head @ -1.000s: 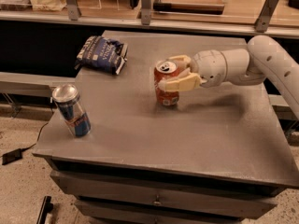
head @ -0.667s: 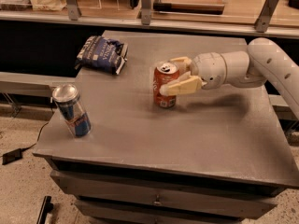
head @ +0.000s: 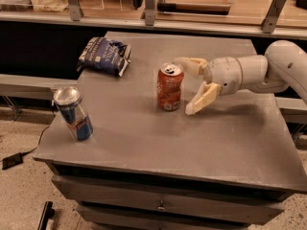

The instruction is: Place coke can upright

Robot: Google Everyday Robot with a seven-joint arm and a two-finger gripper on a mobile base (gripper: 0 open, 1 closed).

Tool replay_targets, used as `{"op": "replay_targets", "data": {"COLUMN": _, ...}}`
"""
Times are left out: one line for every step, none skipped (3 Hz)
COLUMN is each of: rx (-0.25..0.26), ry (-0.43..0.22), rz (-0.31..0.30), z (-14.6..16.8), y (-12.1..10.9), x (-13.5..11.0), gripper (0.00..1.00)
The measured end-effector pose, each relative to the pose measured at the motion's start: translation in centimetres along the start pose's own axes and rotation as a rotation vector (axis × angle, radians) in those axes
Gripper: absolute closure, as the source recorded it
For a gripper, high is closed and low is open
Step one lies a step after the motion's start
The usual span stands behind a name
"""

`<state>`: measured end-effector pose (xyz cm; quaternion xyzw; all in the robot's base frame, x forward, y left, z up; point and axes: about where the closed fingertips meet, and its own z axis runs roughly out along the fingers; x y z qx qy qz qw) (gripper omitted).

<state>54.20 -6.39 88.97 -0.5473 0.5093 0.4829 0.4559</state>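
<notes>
The coke can (head: 170, 86), red-orange with a silver top, stands upright near the middle of the grey table (head: 192, 143). My gripper (head: 188, 86) is just to its right, open, with one finger (head: 192, 63) behind the can's top and the other finger (head: 201, 99) lowered toward the table in front. Neither finger touches the can. The white arm reaches in from the right edge.
A taller blue and silver can (head: 73, 113) stands at the table's front left. A dark blue snack bag (head: 104, 55) lies at the back left. A shelf with boxes runs behind the table. The table's drawer front shows below.
My gripper has opened and let go of the coke can, and has drawn back a little to the right. The can stays standing where it was.
</notes>
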Motion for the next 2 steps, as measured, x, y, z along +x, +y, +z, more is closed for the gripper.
{"op": "replay_targets", "data": {"rx": 0.056, "ry": 0.057, "rz": -0.012, "z": -1.55, "y": 0.45, "x": 0.16, "gripper": 0.0}}
{"op": "replay_targets", "data": {"rx": 0.059, "ry": 0.06, "rz": -0.013, "z": -1.64, "y": 0.49, "x": 0.11, "gripper": 0.0}}
